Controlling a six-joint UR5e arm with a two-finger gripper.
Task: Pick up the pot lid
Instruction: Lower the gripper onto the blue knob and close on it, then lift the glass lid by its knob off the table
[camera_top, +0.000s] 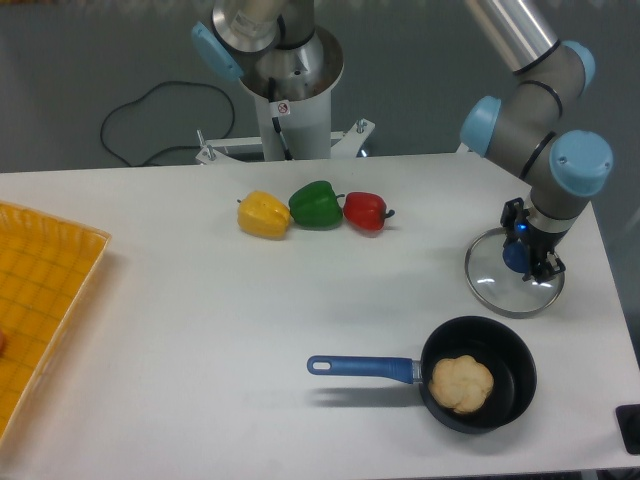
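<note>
Hanging low over the glass pot lid (488, 280), the gripper (533, 262) sits at the lid's blue knob (514, 256), but I cannot tell whether its dark fingers are spread or pinching the knob. The lid lies flat on the white table (250, 330), just behind the black pan (508, 360). A pale round patty (461, 384) rests inside the pan. A yellow pepper (264, 215), green pepper (316, 204) and red pepper (365, 211) line up well behind the pan, to its left. A yellow tray (40, 290) lies far left of the pan.
</note>
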